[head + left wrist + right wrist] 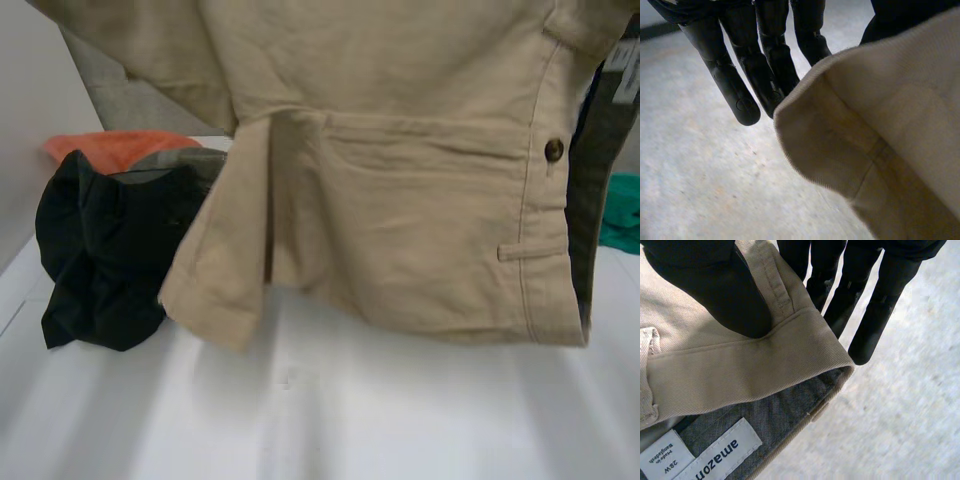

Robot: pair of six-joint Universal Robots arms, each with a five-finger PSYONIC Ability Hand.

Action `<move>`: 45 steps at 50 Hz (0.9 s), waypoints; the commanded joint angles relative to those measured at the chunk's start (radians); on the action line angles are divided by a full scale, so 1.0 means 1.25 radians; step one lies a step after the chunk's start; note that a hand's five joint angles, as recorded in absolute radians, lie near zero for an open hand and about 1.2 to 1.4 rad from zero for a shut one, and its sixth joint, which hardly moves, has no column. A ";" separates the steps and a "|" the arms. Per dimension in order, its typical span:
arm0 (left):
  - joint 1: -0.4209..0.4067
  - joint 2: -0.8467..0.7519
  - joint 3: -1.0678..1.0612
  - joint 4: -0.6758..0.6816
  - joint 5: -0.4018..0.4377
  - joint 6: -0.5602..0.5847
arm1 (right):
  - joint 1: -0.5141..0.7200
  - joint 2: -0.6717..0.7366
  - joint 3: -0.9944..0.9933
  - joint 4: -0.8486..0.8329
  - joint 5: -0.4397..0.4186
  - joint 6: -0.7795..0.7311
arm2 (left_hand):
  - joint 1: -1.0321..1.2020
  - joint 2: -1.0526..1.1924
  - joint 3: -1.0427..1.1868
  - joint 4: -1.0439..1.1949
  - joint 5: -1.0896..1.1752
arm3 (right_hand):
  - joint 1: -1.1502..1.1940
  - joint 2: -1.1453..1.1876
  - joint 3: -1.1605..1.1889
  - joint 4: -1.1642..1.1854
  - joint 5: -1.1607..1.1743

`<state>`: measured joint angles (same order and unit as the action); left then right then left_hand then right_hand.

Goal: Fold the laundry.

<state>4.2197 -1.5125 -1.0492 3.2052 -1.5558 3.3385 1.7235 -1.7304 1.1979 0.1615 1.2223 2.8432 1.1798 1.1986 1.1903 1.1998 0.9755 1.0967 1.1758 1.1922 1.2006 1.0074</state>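
Operator: Shorts (400,200) location?
Technician: Suspended above table (350,420). Right hand (725,290) thumb clamps waistband (740,365) against straight fingers; left hand (767,55) fingers pinch leg hem (805,150). Black garment (110,250) lies on table.

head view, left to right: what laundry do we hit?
black garment → tan shorts, held up over the table → green cloth

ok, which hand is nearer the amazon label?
Right. The right hand pinches the shorts at the waistband, just beside the label; the left hand holds a leg hem, away from the waistband.
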 commanded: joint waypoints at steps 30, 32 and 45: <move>0.038 -0.598 0.179 0.056 -0.037 0.119 | 0.127 0.653 -0.096 -0.234 0.323 -0.191 | -0.804 -0.819 -0.813 -0.820 -0.780 | -0.738 -0.801 -0.814 -0.821 -0.806; 0.057 -0.552 0.095 0.063 -0.027 0.152 | 0.129 0.609 -0.028 -0.213 0.289 -0.193 | -0.804 -0.819 -0.813 -0.820 -0.780 | -0.738 -0.801 -0.814 -0.821 -0.806; 0.131 -0.550 -0.163 0.064 0.138 0.241 | 0.120 0.454 0.279 -0.251 0.160 -0.197 | -0.804 -0.819 -0.813 -0.820 -0.780 | -0.738 -0.801 -0.814 -0.821 -0.806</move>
<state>4.3509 -2.1348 -1.2132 3.2860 -1.4766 3.6238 1.8772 -1.1191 1.4382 -0.1168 1.4577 2.5992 0.1872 0.2065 0.2118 0.2028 0.0503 0.2247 0.2102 0.2091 0.2093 0.0493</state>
